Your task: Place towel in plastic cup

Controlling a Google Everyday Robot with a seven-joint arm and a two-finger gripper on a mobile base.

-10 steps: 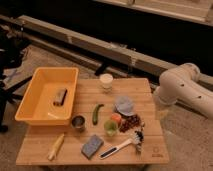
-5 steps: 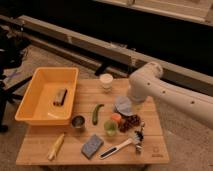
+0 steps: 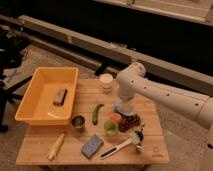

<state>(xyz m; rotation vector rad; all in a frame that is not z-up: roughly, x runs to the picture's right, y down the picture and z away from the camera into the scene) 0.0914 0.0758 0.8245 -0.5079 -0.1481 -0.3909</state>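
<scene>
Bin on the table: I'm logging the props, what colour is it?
Yellow bin, clearest in the camera view; the gripper hangs over the towel.

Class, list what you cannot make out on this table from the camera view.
All in the camera view:
Towel: mostly covered by the gripper, which hangs directly over it.
Dark object in the yellow bin: too blurred to identify.
Arm: its base is cut off by the right edge.

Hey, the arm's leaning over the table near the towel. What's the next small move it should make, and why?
Probably ease the hand straight down onto the towel and take hold of it. The hand hangs just above the towel, which lies on the table next to the grapes and is not in any cup yet, so it has to be picked up first.
</scene>
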